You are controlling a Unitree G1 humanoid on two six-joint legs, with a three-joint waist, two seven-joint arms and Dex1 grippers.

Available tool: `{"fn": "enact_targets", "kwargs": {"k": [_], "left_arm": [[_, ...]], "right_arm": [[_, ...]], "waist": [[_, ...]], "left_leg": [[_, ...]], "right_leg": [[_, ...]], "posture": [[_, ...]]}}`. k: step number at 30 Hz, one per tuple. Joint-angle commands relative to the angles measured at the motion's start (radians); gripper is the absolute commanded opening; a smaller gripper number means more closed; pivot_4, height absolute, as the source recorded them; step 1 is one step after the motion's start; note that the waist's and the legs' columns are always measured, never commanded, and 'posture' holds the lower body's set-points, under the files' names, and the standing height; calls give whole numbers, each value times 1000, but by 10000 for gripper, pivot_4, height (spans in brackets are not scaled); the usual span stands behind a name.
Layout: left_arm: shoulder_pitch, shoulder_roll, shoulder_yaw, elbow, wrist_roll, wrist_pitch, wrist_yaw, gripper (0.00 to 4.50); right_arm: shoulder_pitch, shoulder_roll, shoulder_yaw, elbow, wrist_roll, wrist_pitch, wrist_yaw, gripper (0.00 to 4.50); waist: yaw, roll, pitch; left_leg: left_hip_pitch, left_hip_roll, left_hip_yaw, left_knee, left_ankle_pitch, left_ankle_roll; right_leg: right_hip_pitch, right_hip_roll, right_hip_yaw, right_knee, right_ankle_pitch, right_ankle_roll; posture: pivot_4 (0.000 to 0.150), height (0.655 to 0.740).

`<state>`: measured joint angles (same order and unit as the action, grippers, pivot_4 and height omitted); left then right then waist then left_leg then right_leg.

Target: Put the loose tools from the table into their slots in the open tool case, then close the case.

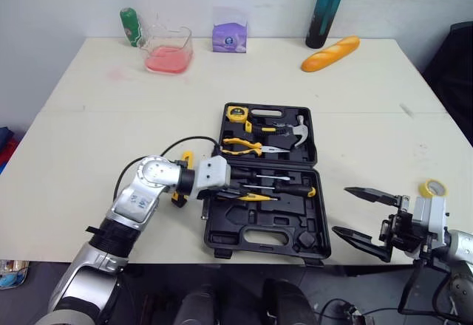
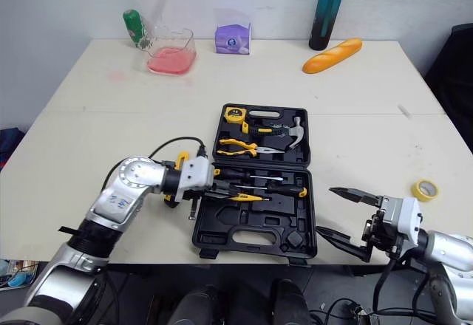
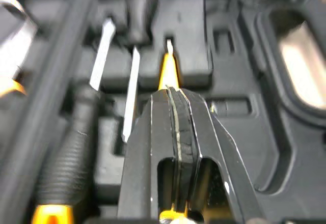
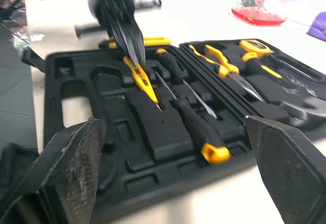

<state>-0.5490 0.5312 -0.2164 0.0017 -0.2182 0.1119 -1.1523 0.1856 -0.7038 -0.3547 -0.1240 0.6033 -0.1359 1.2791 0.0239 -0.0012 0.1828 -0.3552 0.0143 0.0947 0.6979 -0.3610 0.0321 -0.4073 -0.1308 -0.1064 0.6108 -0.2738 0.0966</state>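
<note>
The open tool case (image 1: 255, 238) lies flat on the counter (image 1: 96, 118), near its front edge, lid half away from the robot. The left pincer (image 1: 236, 187) reaches into the near half from the left, its fingers pressed together and pinching a yellow utility knife (image 4: 143, 81) by the handle. The metal tip points toward the middle of the tray, just beside two black-handled screwdrivers (image 1: 287, 190). I cannot tell whether it sits in a slot. The lid half holds yellow pliers (image 1: 244, 146), a hammer (image 1: 297, 128) and a tape measure (image 1: 236, 113). The right pincer (image 2: 325, 210) hangs off the case's front right corner, fingers spread wide, gripping nothing. A roll of yellow tape (image 2: 426, 189) lies on the counter to the right
</note>
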Motion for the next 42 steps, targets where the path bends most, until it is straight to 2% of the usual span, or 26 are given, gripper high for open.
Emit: {"fn": "enact_targets", "kwargs": {"k": [1,3,5,9,10,17,22,26,31,34,42], "left_arm": [[40,77,131,-85,-100,5,-30,6649],[80,120,194,-103,-129,21,-16,13409],[124,150,257,-104,-137,19,14,23458],[359,244,501,-92,-133,25,99,42570],[405,248,549,-95,-141,34,125,44223],[642,252,812,-77,-144,47,241,44223],[774,222,1002,17,-135,29,342,44223],[827,208,1079,74,-141,11,393,44223],[881,199,1122,104,-135,8,446,44223],[892,198,1111,95,-145,3,445,44223],[878,202,1084,31,-170,33,444,44223]], "right_arm": [[12,-29,-91,115,2,-77,60,45000],[14,-40,-124,193,-4,-122,90,45000],[7,-48,-161,262,-7,-161,98,45000],[-14,-91,-290,518,-18,-264,76,45000],[-22,-99,-313,562,-14,-273,64,45000],[-43,-189,-423,899,-37,-390,26,45000],[-10,-262,-478,1142,-58,-438,-80,45000],[35,-289,-471,1257,-93,-463,-179,45000],[86,-291,-475,1335,-95,-487,-227,45000],[87,-314,-434,1375,-148,-445,-365,45000],[44,-298,-434,1370,-140,-468,-243,45000]], "waist": [[-1,0,0],[-4,1,0],[-4,1,1],[-22,3,2],[-24,3,2],[-25,5,3],[-28,5,3],[-29,5,3],[-28,5,2],[-29,7,2],[-31,7,1]], "left_leg": [[0,0,0,0,0,0],[1,0,0,-1,0,0],[1,0,1,-1,0,0],[2,1,2,-3,-2,0],[2,1,2,-4,-2,0],[2,1,1,-6,-3,-1],[3,1,1,-13,-2,-4],[4,2,1,-14,-3,-7],[5,2,1,-14,-6,-6],[5,2,1,-14,-6,-7],[5,2,1,-14,-5,-10]], "right_leg": [[0,0,0,0,0,0],[0,0,0,0,0,0],[0,0,0,0,0,0],[0,0,2,-1,0,0],[-1,-1,3,-2,0,-1],[0,-3,4,-4,0,0],[-2,-3,4,-5,-2,-4],[-2,-2,4,-5,-2,-4],[-2,-3,4,-5,-2,-4],[-2,-3,5,-5,-2,-4],[-2,-3,5,-5,-3,-5]], "posture": [[1500,7349],[1500,7349],[1500,7349],[1500,7349],[1500,7349],[1500,7349],[1500,7349],[1500,7349],[1500,7349],[1500,7349],[1500,7349]]}}
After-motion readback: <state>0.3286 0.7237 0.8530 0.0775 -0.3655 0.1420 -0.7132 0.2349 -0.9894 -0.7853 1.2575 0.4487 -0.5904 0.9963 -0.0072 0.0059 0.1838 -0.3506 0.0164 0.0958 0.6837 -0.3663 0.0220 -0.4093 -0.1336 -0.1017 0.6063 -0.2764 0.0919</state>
